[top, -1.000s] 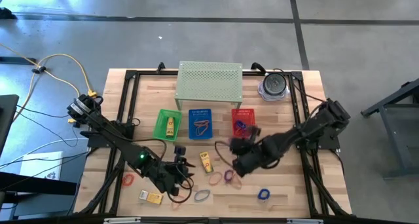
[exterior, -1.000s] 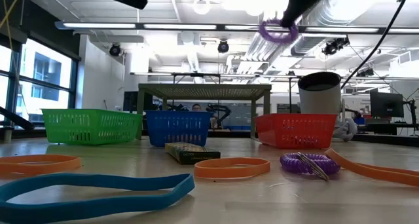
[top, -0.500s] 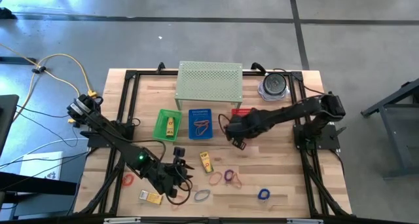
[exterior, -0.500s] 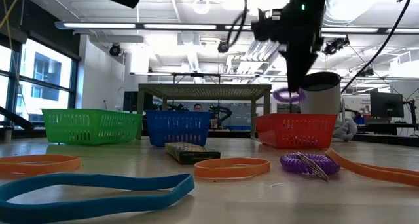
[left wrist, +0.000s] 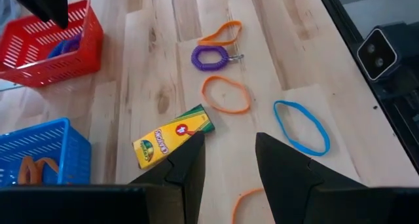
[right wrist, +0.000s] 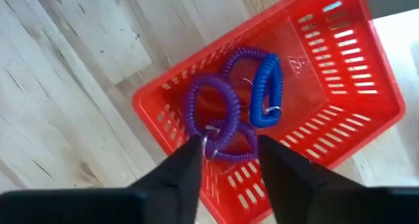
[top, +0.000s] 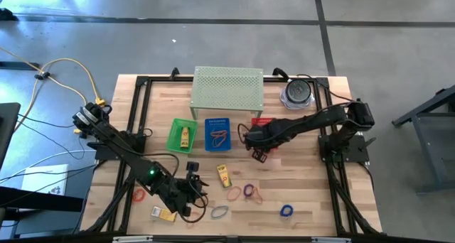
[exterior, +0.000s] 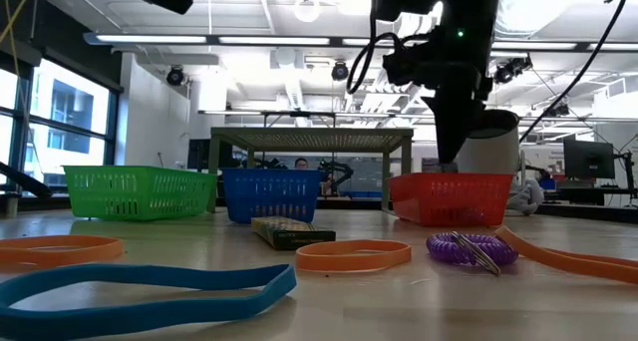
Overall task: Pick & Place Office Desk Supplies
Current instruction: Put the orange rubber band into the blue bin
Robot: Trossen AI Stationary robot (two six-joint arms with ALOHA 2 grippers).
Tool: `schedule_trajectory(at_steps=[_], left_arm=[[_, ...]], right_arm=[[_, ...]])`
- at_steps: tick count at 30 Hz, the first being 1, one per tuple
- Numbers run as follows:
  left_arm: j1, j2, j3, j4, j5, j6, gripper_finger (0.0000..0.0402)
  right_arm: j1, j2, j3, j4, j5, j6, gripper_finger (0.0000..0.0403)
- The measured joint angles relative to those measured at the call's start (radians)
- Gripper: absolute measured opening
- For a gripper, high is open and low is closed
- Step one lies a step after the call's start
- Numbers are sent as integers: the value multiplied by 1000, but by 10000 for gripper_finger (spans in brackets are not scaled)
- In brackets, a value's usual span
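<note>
Right fingers [right wrist: 226, 160]: we find them parted and empty, directly above the red basket [right wrist: 353, 86]. Inside that basket we count two purple coils [right wrist: 213, 112] and one blue coil [right wrist: 265, 93], all loose.

Left fingers [left wrist: 226, 165]: parted, holding nothing, poised over the counter [left wrist: 163, 67] in front of the green and blue baskets. Just beside one fingertip we note a yellow crayon box [left wrist: 173, 135].

Also on the counter before the red basket: a purple coil [left wrist: 211, 56], two orange bands [left wrist: 226, 94], a blue band [left wrist: 301, 126].

Left of the red basket we list a blue basket [top: 218, 133], then a green basket [top: 182, 136]. Behind them, a pale green shelf [top: 227, 87].
</note>
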Motion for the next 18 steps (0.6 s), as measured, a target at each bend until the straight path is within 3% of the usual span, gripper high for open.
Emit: schedule_trajectory(at_steps=[4, 7, 11, 18], left_arm=[[0, 0, 0, 0, 2, 3, 128], [0, 0, 0, -1, 2, 4, 128], [0, 0, 0, -3, 2, 19, 128], [0, 0, -1, -5, 2, 19, 128]], right_arm=[[-2, 0, 0, -2, 5, -4, 182], [-12, 0, 0, -19, -19, 17, 196], [-10, 0, 15, -57, -77, 31, 194], [75, -55, 64, -68, -83, 76, 175]])
